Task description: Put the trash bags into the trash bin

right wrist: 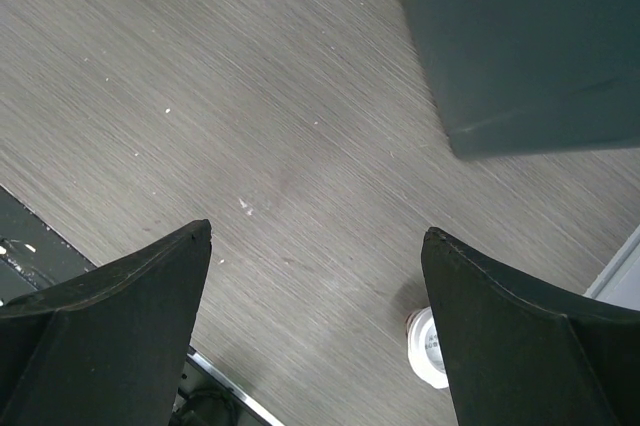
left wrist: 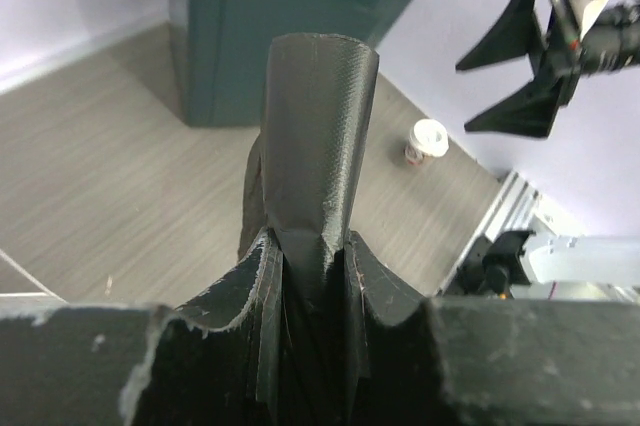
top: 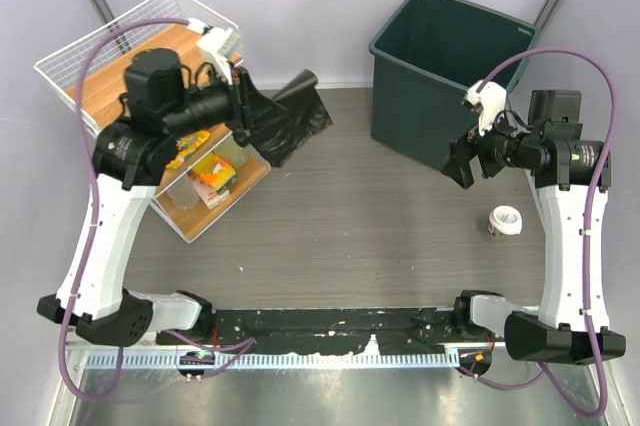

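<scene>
Counting one trash bin [top: 445, 66], upright at the counter's [top: 340, 226] far right. One trash bag [top: 290, 118], crinkled, beside the wire rack [top: 70, 71] — long axis pointing from the left hand [top: 242, 114] toward the bin. Left hand clamped narrowly on the bag; right hand [top: 460, 164] spread wide, holding nothing — just before the bin.

The trash bag [left wrist: 320, 146] is seen to be thin black plastic, finely embossed and faintly glossy. The trash bin [top: 440, 56] is made of smooth dark grey-green plastic with a dull sheen. The table [top: 350, 226] is finished in matt grey wood grain. The rack [top: 105, 28] is formed of white-coated wire and fitted with shelves [top: 140, 61] of orange-brown wood.
</scene>
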Available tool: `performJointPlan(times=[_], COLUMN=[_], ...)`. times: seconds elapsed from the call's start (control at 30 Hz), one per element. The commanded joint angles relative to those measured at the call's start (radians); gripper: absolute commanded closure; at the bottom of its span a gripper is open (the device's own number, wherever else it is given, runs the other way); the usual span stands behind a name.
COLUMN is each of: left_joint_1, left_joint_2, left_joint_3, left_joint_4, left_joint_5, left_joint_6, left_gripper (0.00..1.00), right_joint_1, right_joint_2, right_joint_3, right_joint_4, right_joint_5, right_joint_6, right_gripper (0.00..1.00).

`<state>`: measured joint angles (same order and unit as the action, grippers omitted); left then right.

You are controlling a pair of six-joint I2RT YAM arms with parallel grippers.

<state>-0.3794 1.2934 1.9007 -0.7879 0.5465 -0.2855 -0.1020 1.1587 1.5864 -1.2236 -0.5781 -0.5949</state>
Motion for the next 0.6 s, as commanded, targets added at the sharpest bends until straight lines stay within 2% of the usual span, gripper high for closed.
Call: performJointPlan(times=[0.0, 0.2, 0.37, 0.57], left_joint_1=[-0.116, -0.245, -0.295, -0.406], left_joint_2=[0.015, 0.027, 0.021, 0.121], left_joint_3=[-0.058, -0.224, -0.391, -0.482], left_joint_4=[-0.005, 0.039, 0.18, 0.326], left_joint_5=[-0.074, -0.12, -0.06, 0.009], left_joint_6=[0.077, 0.144, 0.149, 0.111], left_gripper=[1.0, 1.0, 1.0, 1.0], right_joint_1=[0.027, 0.061, 0.081, 0.081], right_joint_2=[0.001, 0.004, -0.004, 0.013], right_joint_3=[0.053, 0.038, -0.035, -0.049], right_joint_4=[0.018, -0.013, -0.004, 0.021], right_joint_5=[-0.009, -0.042, -0.052, 0.009], right_joint_6=[0.038, 0.024, 0.01, 0.04], right_gripper=[0.1, 0.1, 0.09, 0.09])
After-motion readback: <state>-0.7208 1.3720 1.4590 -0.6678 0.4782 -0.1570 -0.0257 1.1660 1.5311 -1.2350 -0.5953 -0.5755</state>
